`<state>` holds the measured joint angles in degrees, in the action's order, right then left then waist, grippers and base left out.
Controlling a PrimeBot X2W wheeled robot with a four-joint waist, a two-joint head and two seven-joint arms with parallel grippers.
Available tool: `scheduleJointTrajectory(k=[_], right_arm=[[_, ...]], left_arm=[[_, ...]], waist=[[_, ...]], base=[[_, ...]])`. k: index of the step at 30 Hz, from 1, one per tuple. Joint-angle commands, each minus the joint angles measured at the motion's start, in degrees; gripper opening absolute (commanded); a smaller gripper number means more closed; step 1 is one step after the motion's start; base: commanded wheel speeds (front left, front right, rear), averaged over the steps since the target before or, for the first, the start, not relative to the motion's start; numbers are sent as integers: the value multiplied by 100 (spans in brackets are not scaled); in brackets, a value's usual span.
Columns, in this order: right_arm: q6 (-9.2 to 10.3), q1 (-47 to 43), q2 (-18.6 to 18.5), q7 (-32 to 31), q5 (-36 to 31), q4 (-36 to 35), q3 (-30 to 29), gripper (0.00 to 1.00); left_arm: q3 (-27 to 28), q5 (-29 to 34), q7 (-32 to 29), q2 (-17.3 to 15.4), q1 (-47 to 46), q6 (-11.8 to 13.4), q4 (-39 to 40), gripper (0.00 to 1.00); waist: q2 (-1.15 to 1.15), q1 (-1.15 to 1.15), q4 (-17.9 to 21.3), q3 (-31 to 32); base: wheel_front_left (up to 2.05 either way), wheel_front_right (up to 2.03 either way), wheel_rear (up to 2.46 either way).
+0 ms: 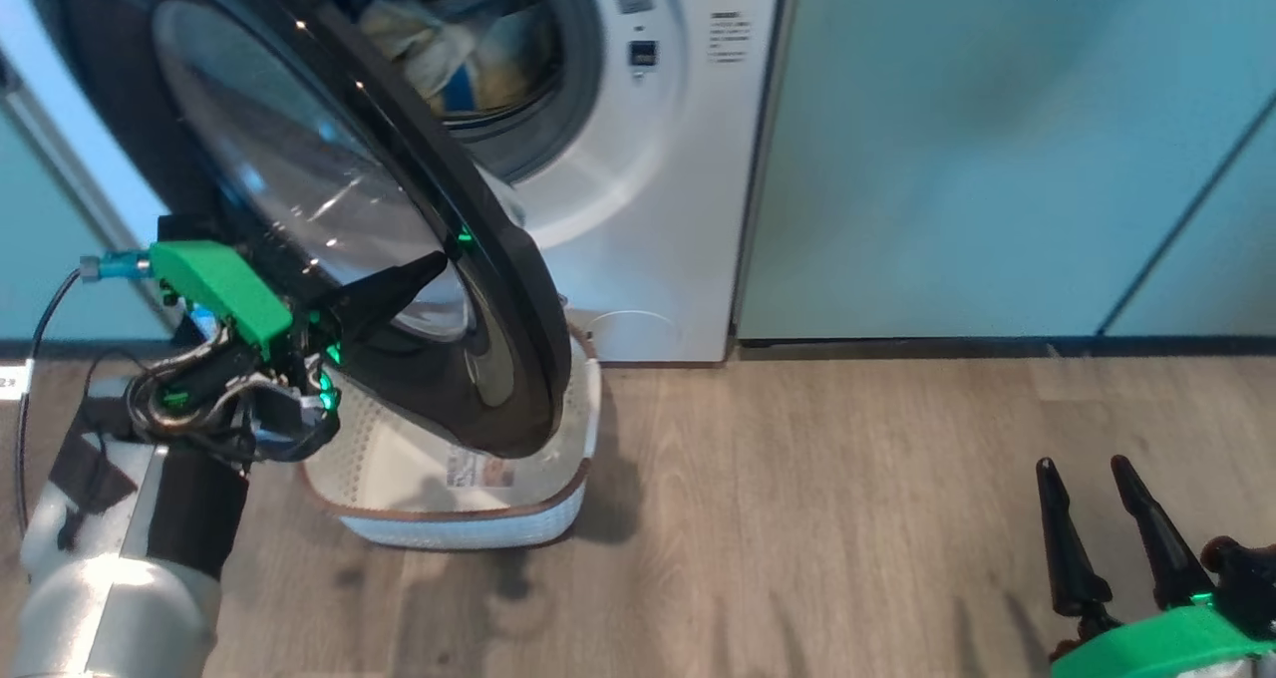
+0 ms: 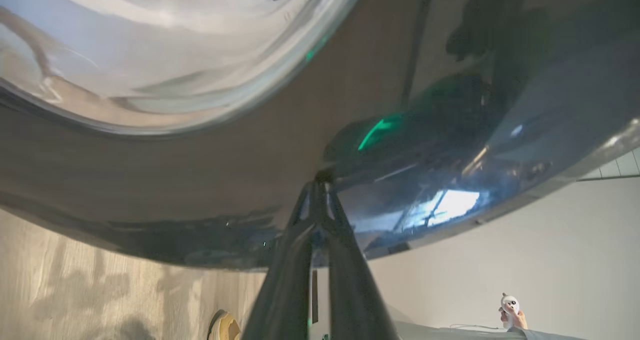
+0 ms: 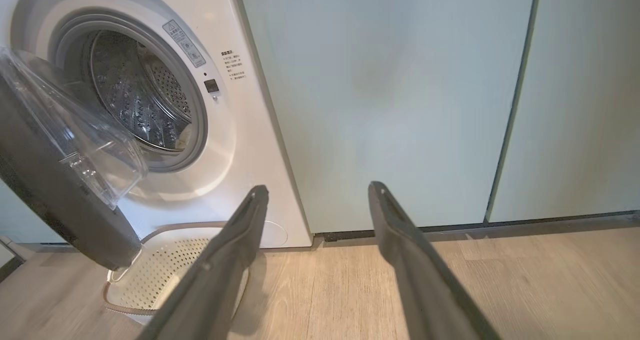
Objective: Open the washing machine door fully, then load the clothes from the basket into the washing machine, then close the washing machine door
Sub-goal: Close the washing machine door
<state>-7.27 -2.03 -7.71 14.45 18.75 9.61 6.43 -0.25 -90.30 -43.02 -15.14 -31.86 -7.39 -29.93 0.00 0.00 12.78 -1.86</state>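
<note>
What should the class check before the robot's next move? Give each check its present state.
1. Clothes in the washing machine: ok.
2. Basket emptied: ok, visible floor bare.
3. Left gripper shut, tips on the washing machine door: ok.
4. Right gripper open, away from the door: ok.
5. Nothing trailing over the drum's ring: cannot tell, door hides part.
6. Door closed: not ok, ajar.

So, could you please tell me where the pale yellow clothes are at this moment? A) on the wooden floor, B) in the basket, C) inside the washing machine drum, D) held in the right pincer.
C: the clothes lie inside the drum of the washing machine, while the labelled floor of the basket is uncovered.
</note>
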Motion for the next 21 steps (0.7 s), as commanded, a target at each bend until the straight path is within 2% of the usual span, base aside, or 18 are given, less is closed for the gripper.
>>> scheduleJointTrajectory(k=[1, 10, 18, 19, 20, 21], right_arm=[[-22, 124, -151, 55, 18, -195, 122, 100], [-22, 125, -164, 55, 24, -228, 137, 100], [-22, 95, -116, 55, 13, -215, 60, 100], [-22, 94, -109, 55, 12, -213, 58, 100], [-22, 93, -104, 55, 12, -212, 58, 100], [-22, 92, -99, 55, 13, -211, 55, 100]], left_arm=[[227, -3, 30, -156, -209, -10, 224, 0], [287, 21, 114, -155, -181, -10, 268, 0], [281, 93, 183, -146, -150, -10, 311, 0], [281, 115, 214, -146, -139, -10, 317, 5], [276, 147, 245, -152, -126, -10, 329, 17], [270, 191, 296, -157, -110, -10, 348, 42]], waist=[[0, 0, 150, 20], [0, 0, 436, -34], [0, 0, 310, -7], [0, 0, 277, 5], [0, 0, 242, 18], [0, 0, 204, 33]], base=[[0, 0, 0], [0, 0, 0], [0, 0, 0], [0, 0, 0], [0, 0, 0], [0, 0, 0]])
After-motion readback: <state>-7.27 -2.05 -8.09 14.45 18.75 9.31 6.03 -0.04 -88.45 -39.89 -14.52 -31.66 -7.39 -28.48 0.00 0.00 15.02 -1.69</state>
